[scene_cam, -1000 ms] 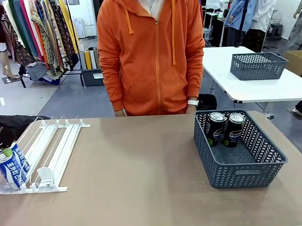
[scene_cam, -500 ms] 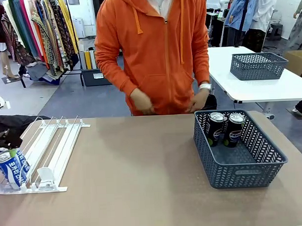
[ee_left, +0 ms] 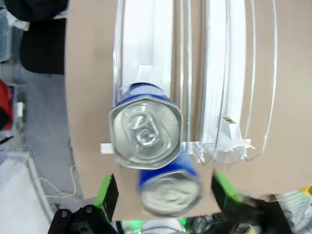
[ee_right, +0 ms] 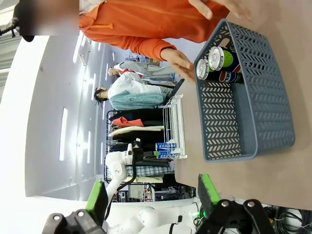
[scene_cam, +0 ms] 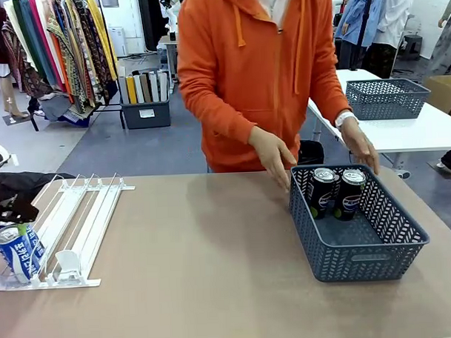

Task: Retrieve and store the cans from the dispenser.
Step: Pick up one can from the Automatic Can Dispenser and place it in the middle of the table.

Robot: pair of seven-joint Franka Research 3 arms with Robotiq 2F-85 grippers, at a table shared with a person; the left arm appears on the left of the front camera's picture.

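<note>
1. Front view: the dispenser (scene_cam: 79, 218) lies on the left part of the counter (scene_cam: 214, 280). Its narrow lanes run lengthwise from the person's side toward the robot's side and slope down to the near end.
2. Two blue-and-white cans (scene_cam: 16, 254) stand at the near left end of the dispenser. Their long axes are close to vertical with a slight lean, and their silver tops face up. A white pusher block (scene_cam: 68, 263) sits at the near end of a lane just beside them.
3. Left wrist view: the camera looks down onto both can tops. One top is sharp, with its pull tab visible. The other is closer and blurred, between the green pads of the left end effector (ee_left: 165, 192). The fingers are spread wide, with a gap on either side of that can, and they grip nothing.
4. Right wrist view: the right end effector (ee_right: 152, 195) has its fingers wide apart with nothing between them, well apart from the basket (ee_right: 243, 141).
5. On the right part of the counter, two dark cans (scene_cam: 336, 193) stand upright side by side in the basket's far-left corner, with tops up and logos toward the robot.
6. The person's hands (scene_cam: 273, 156) are at the basket's far end, one by its far-left corner and the other over the far rim. Whether they touch the basket cannot be told.
</note>
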